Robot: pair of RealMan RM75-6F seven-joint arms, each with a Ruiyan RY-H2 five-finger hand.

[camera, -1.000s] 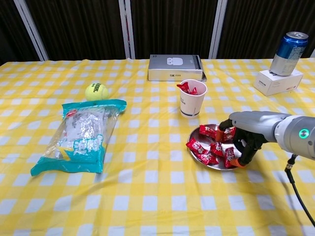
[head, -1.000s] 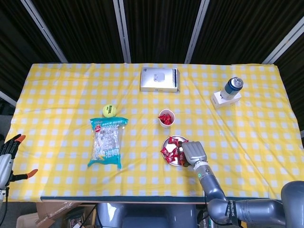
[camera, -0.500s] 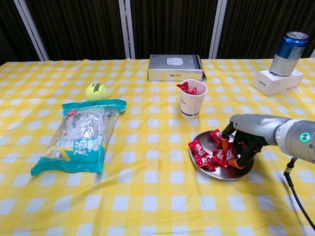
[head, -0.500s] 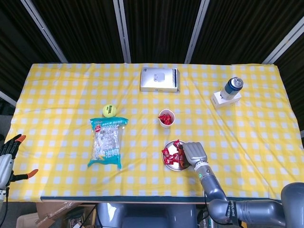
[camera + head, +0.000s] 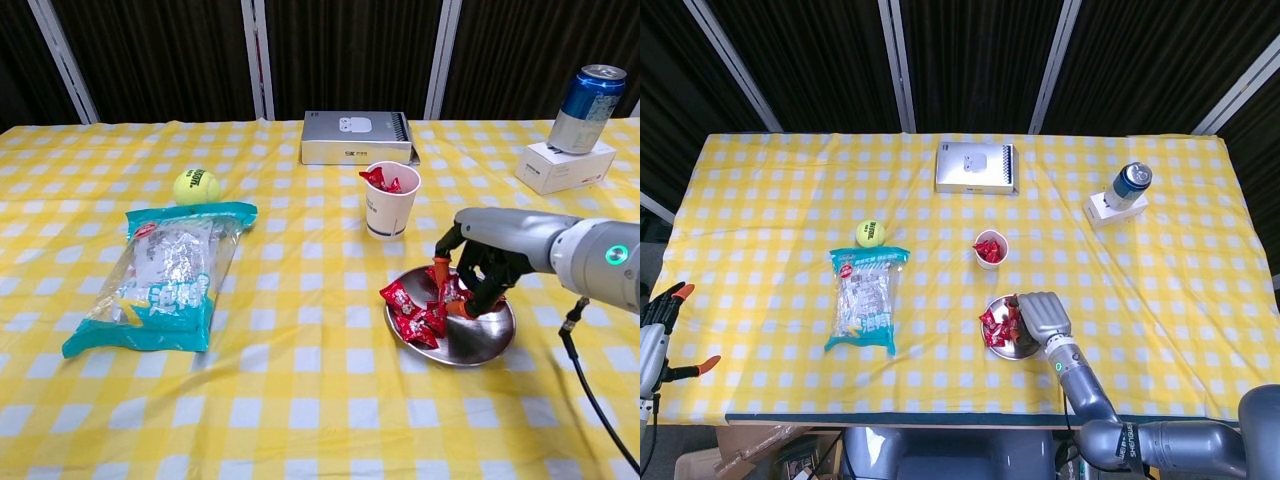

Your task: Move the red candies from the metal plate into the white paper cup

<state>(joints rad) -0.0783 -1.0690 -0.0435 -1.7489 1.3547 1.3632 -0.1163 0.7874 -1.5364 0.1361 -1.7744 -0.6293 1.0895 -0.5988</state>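
The metal plate (image 5: pixel 480 342) (image 5: pixel 1012 348) lies on the yellow checked cloth in front of the white paper cup (image 5: pixel 390 212) (image 5: pixel 990 255). Several red candies (image 5: pixel 410 308) (image 5: pixel 993 325) are heaped on the plate's left side. More red candies (image 5: pixel 381 180) show in the cup. My right hand (image 5: pixel 492 255) (image 5: pixel 1042 315) is low over the plate's middle, fingers curled down, pinching a red candy (image 5: pixel 444 290) between its orange fingertips. My left hand (image 5: pixel 660 330) hangs off the table's left edge, fingers apart and holding nothing.
A snack bag (image 5: pixel 165 275) and a tennis ball (image 5: pixel 197 186) lie to the left. A white box (image 5: pixel 356 137) sits behind the cup. A blue can (image 5: pixel 590 95) stands on a small white box (image 5: pixel 565 165) at the far right.
The plate slid a little toward the table's front. My right hand rose from the plate's right side and shifted toward the cup, with a candy between its fingertips. The left hand stayed still.
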